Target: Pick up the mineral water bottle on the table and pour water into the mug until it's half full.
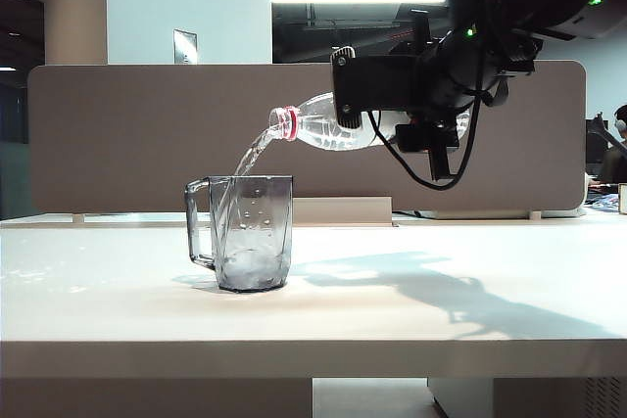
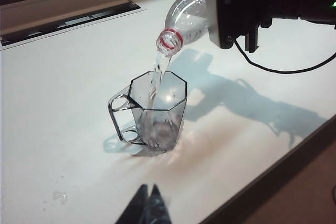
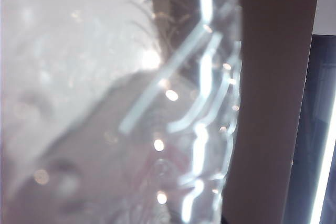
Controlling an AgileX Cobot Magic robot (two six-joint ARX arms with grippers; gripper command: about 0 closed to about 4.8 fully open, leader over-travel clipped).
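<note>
One mug (image 1: 252, 232) stands left of centre on the table (image 1: 411, 310), catching a stream of water (image 1: 249, 158) from the mineral water bottle (image 1: 323, 126) tilted neck-down above it. To its right, the right gripper (image 1: 364, 93) is clamped around the bottle's middle, hiding the label. Two left gripper (image 2: 148, 205) fingertips meet, clenched on nothing; the right wrist view is a blur of clear plastic.

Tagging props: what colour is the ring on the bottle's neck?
Red, on the mineral water bottle; clearest in the left wrist view.
</note>
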